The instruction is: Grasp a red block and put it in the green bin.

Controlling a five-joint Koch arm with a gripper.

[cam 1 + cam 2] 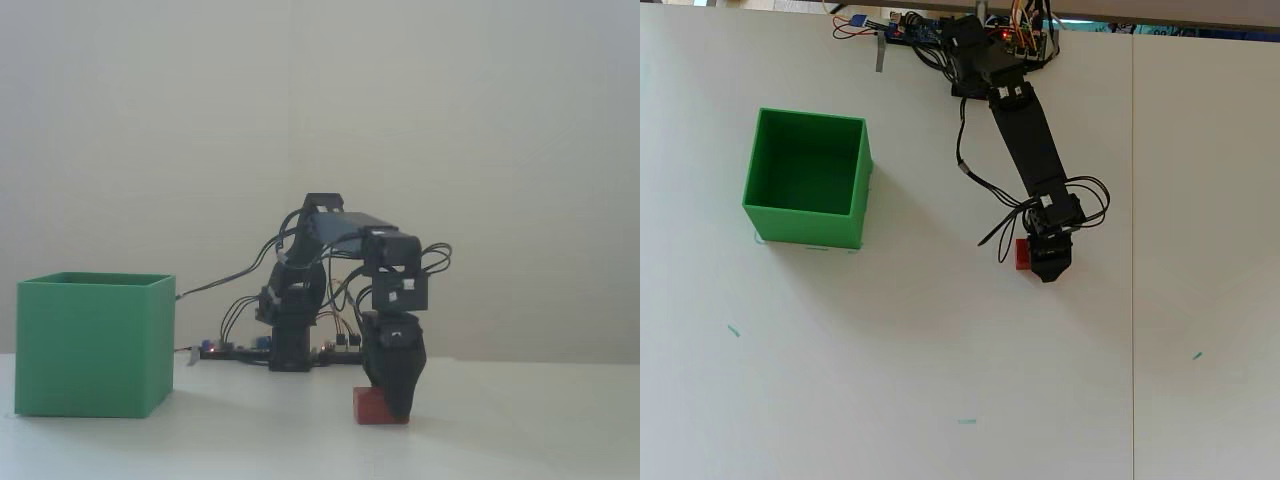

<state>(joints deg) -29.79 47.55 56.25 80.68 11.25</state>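
A white table [890,350] holds a green bin [805,178], open at the top, which serves as the landmark. In the overhead view the red block [1022,254] lies on the table well to the right of the bin and slightly lower in the picture. The black arm's gripper [1046,272] points down right at the block, covering its right part; the side-on fixed view shows the same gripper [398,408] low over the block [368,407]. Whether the jaws are apart or clamped on the block cannot be told.
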